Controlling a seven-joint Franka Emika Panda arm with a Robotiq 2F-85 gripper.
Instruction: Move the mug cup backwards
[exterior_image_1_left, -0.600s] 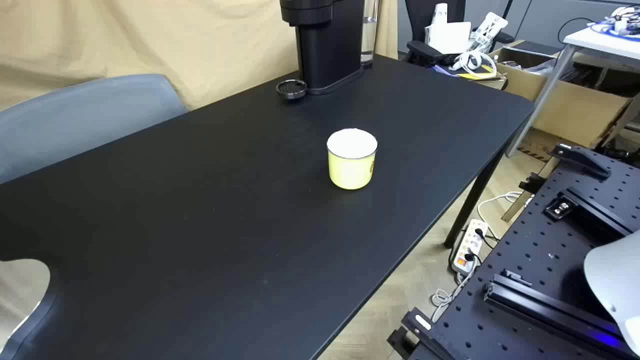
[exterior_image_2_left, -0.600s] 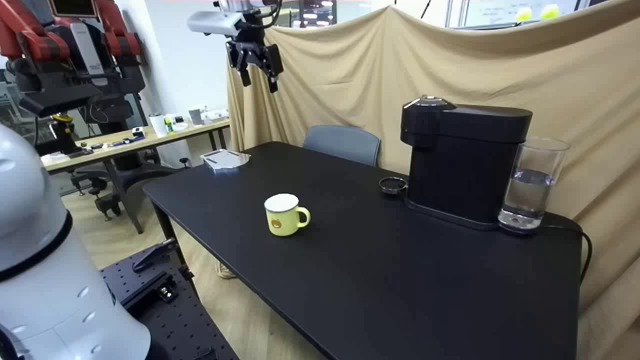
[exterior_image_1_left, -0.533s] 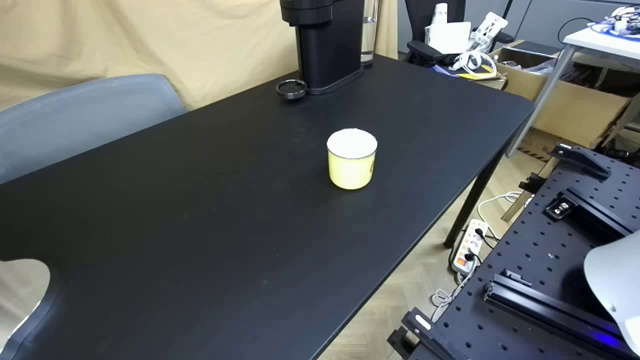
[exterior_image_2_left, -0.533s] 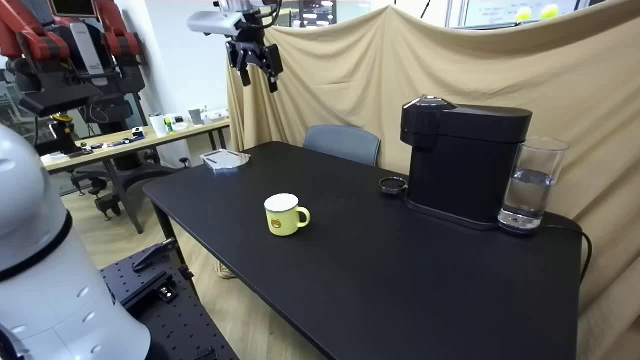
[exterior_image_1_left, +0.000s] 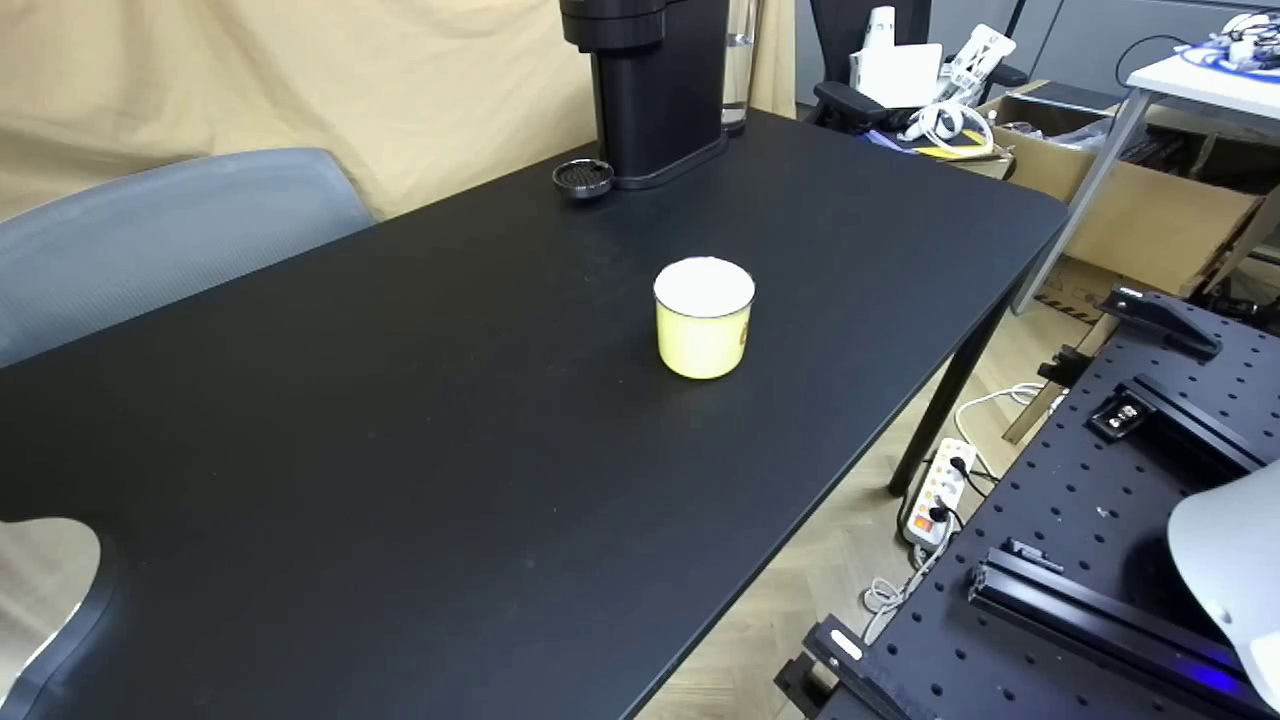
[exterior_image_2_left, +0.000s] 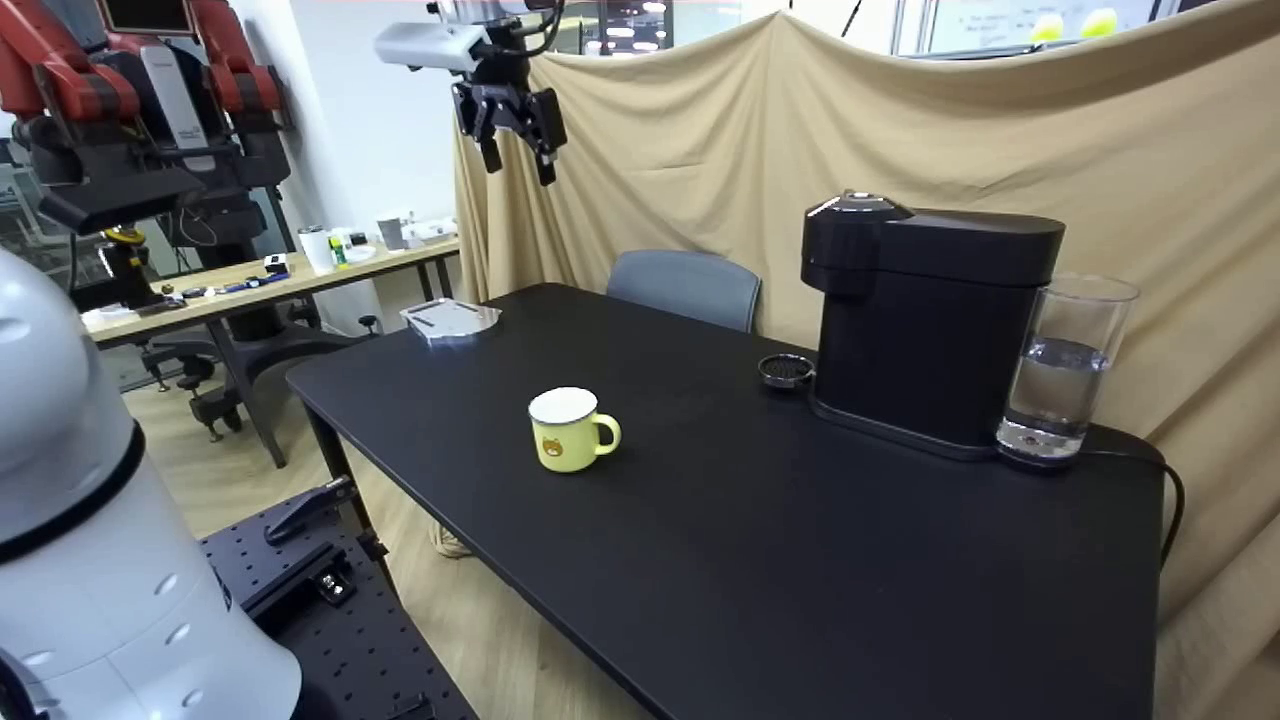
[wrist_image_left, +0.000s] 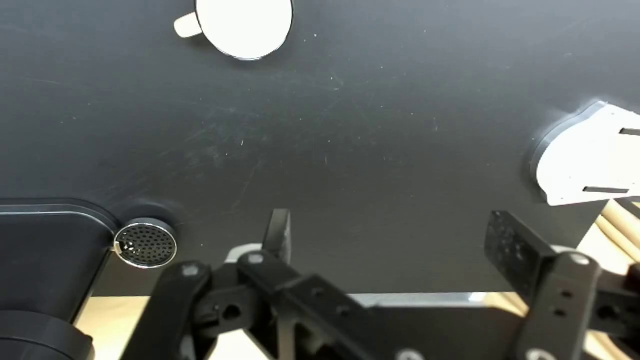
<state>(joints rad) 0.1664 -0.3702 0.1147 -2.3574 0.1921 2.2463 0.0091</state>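
In an exterior view I saw nothing shift: the mug cup (exterior_image_1_left: 702, 345) stood on the desk (exterior_image_1_left: 420, 480), coffee machine (exterior_image_1_left: 660, 110) at its twelve o'clock. In an exterior view the empty pincer (exterior_image_2_left: 519, 167) hung in front of the tan curtain (exterior_image_2_left: 720, 150), towards the mug cup's twelve; the move, I judged, hadn't begun. My wrist view showed fingers (wrist_image_left: 278, 231) wide apart, mug cup at eleven.
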